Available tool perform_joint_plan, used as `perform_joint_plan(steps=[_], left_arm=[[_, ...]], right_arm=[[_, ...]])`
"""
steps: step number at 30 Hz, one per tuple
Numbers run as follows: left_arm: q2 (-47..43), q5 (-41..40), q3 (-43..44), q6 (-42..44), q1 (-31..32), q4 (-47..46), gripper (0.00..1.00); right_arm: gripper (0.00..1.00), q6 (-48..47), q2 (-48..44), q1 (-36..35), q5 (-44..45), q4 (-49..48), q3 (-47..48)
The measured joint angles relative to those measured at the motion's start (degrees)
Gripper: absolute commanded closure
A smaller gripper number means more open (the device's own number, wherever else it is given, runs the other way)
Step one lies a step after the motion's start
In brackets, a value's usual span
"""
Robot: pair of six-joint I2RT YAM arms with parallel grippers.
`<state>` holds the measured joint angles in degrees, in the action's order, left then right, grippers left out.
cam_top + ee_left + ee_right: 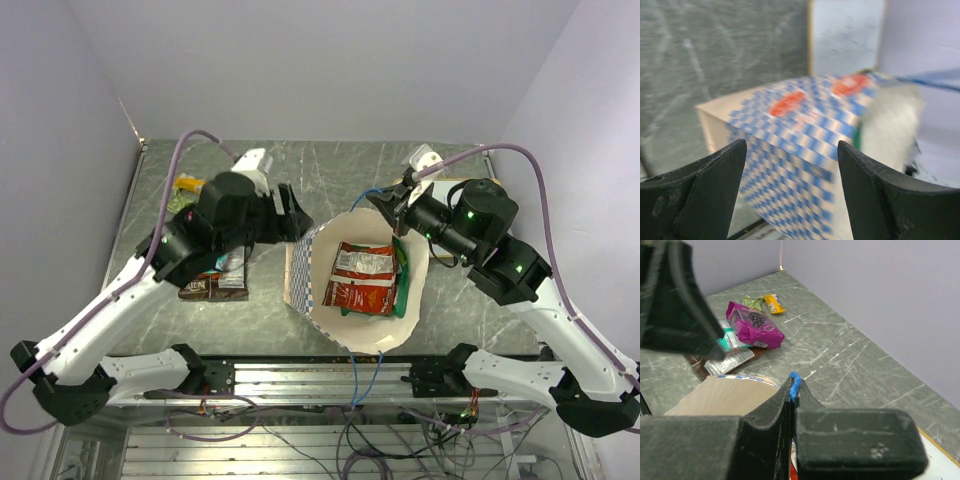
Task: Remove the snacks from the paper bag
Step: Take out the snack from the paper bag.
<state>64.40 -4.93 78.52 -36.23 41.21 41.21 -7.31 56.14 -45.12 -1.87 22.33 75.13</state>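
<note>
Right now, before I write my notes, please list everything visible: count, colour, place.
paper bag: one, cream with blue checks, table middle, open.
red packet: one, red, inside bag.
green packet: one, green, inside bag, beside red.
magenta packet: one, magenta, left of bag.
teal packet: one, teal-white, beside magenta one.
brown packet: one, dark brown, left of bag.
yellow bar: one, yellow, far left.
green wrapper: one, green, beside yellow bar.
whiteboard: one, white, right of bag.
table: one, grey marbled.
cord handles: two, blue, bag's far and near rims.
left tool: one, black, open, at bag's checked side.
right tool: one, black, shut on cord handle.
</note>
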Motion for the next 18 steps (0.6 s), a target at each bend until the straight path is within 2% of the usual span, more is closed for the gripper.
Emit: perform_joint_plan(steps=[4,8,10,12,14,15,16,18], left_arm=[[-4.5,-7.1,-3.3,-3.9,14.6,-5.2,0.26],[-5.3,-19.5,-4.9,-6.3,32.8,-8.5,0.26],[-2.7,-27.6,-4.7,-5.8,43.9,-11.0,0.26],[1.2,-32.3,-3.5,-4.3,50.0,-12.2,0.25],[6.5,-35.1,-1.8,-2.4,52.6,-13.9,0.25],[9.3,-36.4,-1.2,-1.2,53.0,-15.1,0.29],[11.2,-37.2,-1.1,-0.3,53.1,-16.1,0.39],[15.4,-38.9,-1.1,2.0,52.9,-18.1,0.65]], right_arm=[[1.0,1.0,0.3,0.0,-0.3,-0.5,0.0],[1.0,1.6,0.3,0.0,-0.2,-1.3,0.0],[1.0,1.7,0.3,0.0,0.0,-1.4,0.0],[1.0,1.8,0.3,0.0,0.2,-1.4,0.0],[1.0,1.9,0.3,0.0,0.2,-1.4,0.0],[1.0,2.0,0.3,0.0,0.2,-1.4,0.0],[1.0,2.0,0.3,0.0,0.2,-1.4,0.0],[1.0,2.0,0.4,0.0,0.2,-1.4,0.0]])
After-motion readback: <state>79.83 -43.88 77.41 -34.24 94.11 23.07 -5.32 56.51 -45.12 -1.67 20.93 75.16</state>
